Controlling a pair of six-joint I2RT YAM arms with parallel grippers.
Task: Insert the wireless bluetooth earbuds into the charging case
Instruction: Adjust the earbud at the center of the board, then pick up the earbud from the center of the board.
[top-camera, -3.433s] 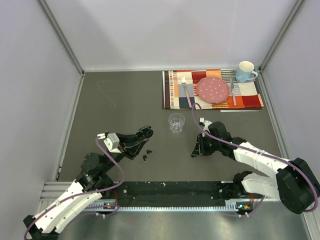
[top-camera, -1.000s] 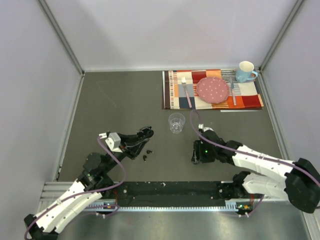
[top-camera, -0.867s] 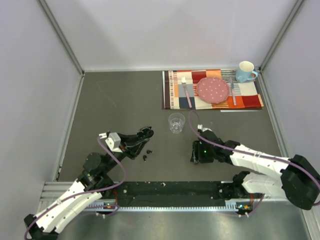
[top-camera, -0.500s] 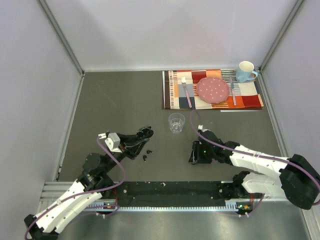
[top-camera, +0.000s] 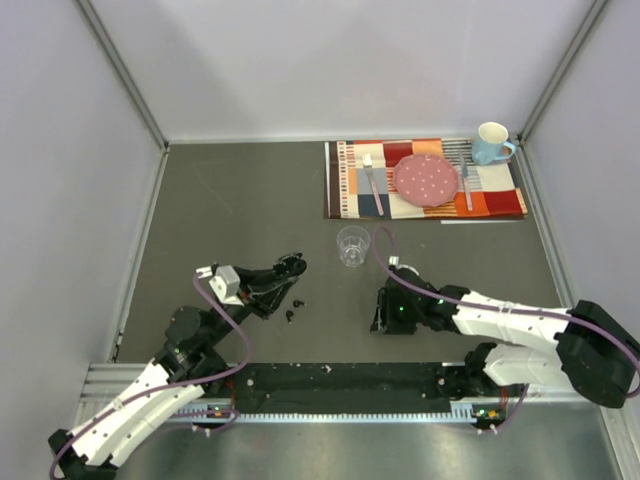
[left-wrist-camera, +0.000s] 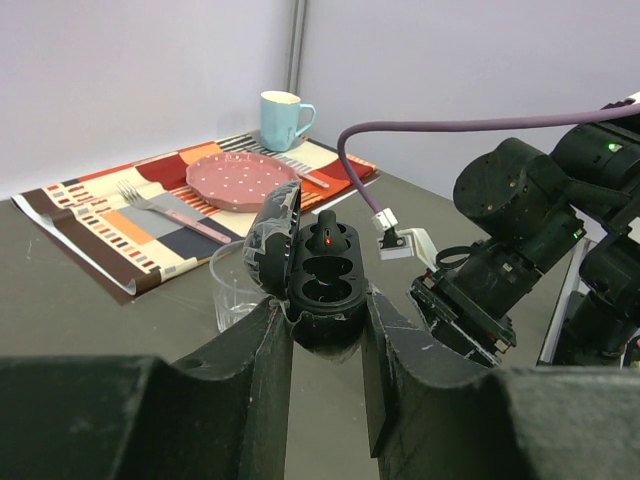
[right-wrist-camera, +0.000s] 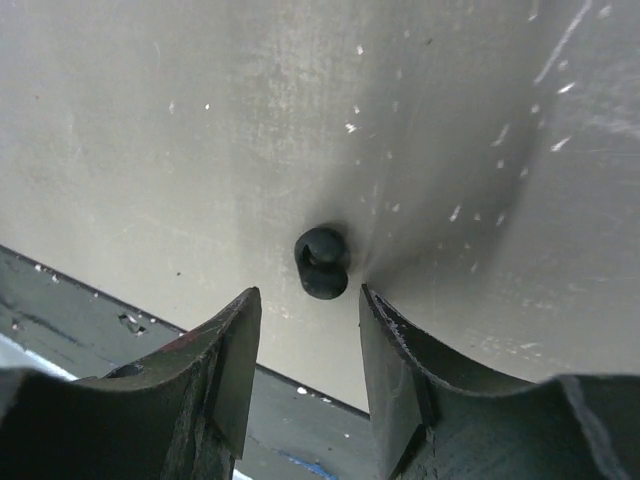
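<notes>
One earbud (right-wrist-camera: 322, 263) between right fingers (right-wrist-camera: 228, 352).

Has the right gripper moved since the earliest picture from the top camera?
Yes. Against the clear cup, which has not moved, the right gripper has shifted a little to the left and downward in the top view.

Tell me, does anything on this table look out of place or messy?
Only the loose buds. Two earbuds lie on the grey table near the left gripper, which holds the charging case open. A third earbud lies between the right gripper's open fingers. The clear cup and placemat look tidy.
</notes>
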